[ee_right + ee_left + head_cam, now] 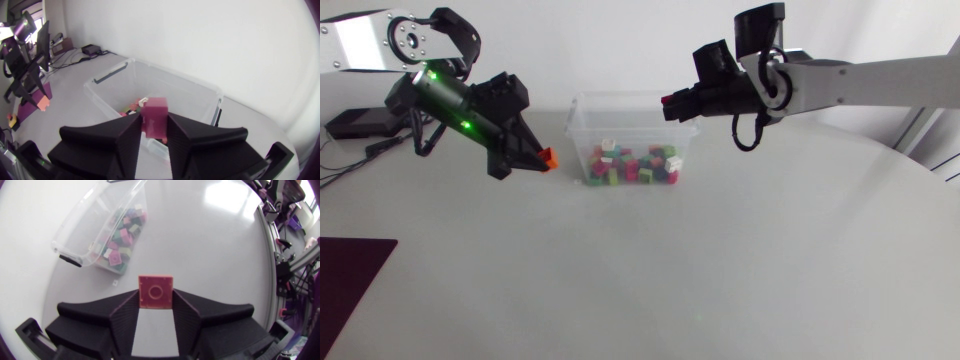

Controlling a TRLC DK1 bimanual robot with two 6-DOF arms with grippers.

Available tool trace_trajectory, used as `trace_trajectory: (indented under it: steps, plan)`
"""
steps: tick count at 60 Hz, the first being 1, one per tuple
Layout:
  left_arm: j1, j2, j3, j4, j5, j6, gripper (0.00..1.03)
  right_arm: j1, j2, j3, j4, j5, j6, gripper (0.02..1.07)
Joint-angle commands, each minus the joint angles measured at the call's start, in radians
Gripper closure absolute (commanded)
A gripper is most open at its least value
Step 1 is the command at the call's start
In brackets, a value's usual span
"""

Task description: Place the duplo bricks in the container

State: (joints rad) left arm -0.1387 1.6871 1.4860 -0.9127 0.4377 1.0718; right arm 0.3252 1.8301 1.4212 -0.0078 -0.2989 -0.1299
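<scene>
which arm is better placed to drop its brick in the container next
Right, probably. The right end effector holds its pink brick at the rim of the container, with the bin just ahead and below. The left end effector, holding an orange brick, sits beside the container, outside its wall.

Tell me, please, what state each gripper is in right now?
Left gripper: shut on a small orange plastic duplo brick.
Right gripper: shut on a small pink plastic duplo brick.
</scene>
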Motion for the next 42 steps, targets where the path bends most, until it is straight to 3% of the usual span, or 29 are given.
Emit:
trace_trajectory:
  steps: [1,9,12,14,18,20,42]
  plan:
    - [-0.035,-0.026,0.016,0.031,0.015,-0.082,0.96,0.012,0.058,0.036,0.042,0.021,0.024,0.80]
    - [-0.081,-0.023,0.033,0.120,0.015,-0.197,0.96,0.021,0.127,0.093,0.089,0.067,0.021,0.80]
    - [-0.087,-0.020,0.036,0.163,0.015,-0.239,0.96,0.025,0.152,0.113,0.097,0.092,0.023,0.73]
    - [-0.096,-0.018,0.036,0.193,0.015,-0.268,0.96,0.026,0.173,0.137,0.092,0.093,0.023,0.60]
    - [-0.107,-0.014,0.034,0.248,0.015,-0.320,0.96,0.031,0.193,0.170,0.072,0.101,0.023,0.21]
    - [-0.111,-0.012,0.031,0.273,0.013,-0.337,0.96,0.032,0.192,0.173,0.069,0.104,0.023,0.09]
    - [-0.114,0.049,0.048,0.572,-0.016,-0.592,0.96,0.003,-0.080,-0.034,0.097,0.115,0.033,0.07]
